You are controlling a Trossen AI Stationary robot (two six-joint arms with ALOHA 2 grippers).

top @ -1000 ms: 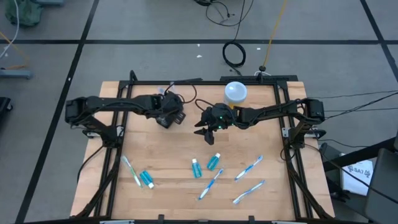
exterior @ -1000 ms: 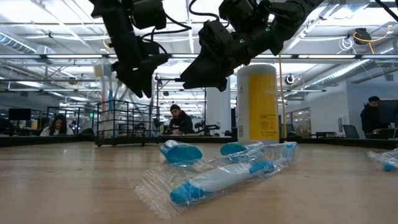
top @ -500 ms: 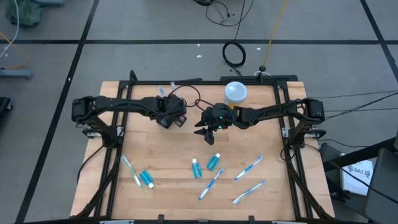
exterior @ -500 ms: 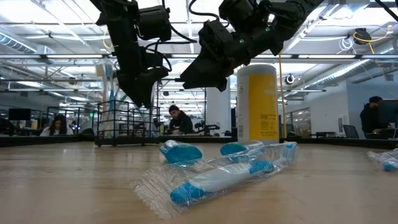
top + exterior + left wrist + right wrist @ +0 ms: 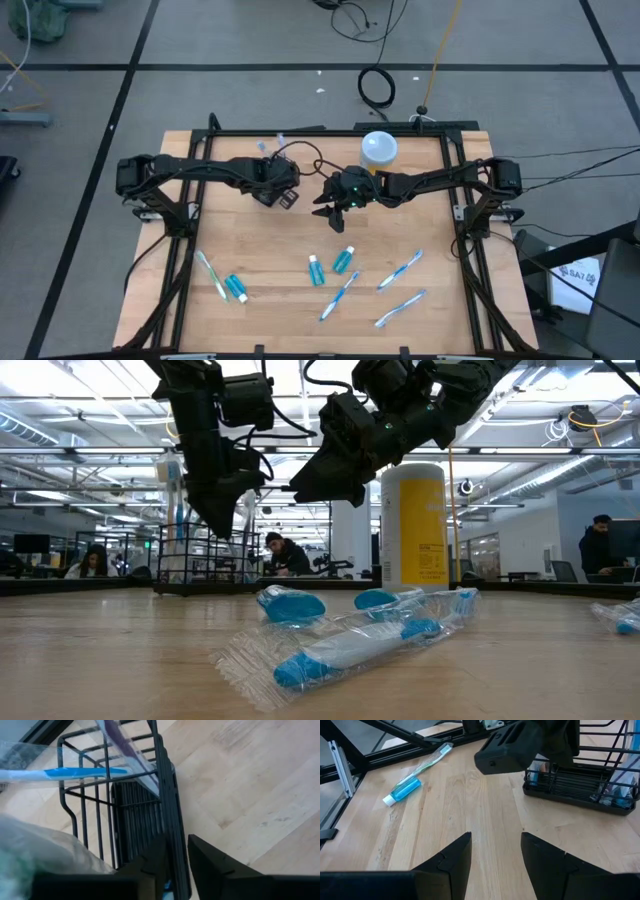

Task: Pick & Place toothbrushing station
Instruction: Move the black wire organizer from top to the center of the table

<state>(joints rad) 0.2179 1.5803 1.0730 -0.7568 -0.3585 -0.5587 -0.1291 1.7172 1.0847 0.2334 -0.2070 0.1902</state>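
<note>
The black wire basket (image 5: 200, 555) stands on the table at the far left of centre, with wrapped blue-and-white toothbrushes (image 5: 85, 772) sticking out of it. My left gripper (image 5: 175, 842) comes down on it and is shut on its side wall; it also shows in the low view (image 5: 215, 525). My right gripper (image 5: 333, 215) hangs open and empty above the table's middle. Wrapped toothbrushes (image 5: 400, 268) and teal tubes (image 5: 343, 260) lie flat on the near half of the table. My left gripper has one finger (image 5: 150, 865) inside the basket and one (image 5: 210, 860) outside it. The top rim of the side wall (image 5: 170, 820) is between them. The fingers come from above, pointing down. The basket stands upright with its bottom on the table.
A tall yellow canister with a white lid (image 5: 378, 148) stands at the far edge, right of the basket. A wrapped toothbrush (image 5: 210, 275) and a tube (image 5: 236, 287) lie near left; more toothbrushes (image 5: 340, 295) lie near centre and right. People sit in the room behind.
My left gripper has gone down and a little toward the table's left, onto the basket. The basket has stayed where it was on the table.
</note>
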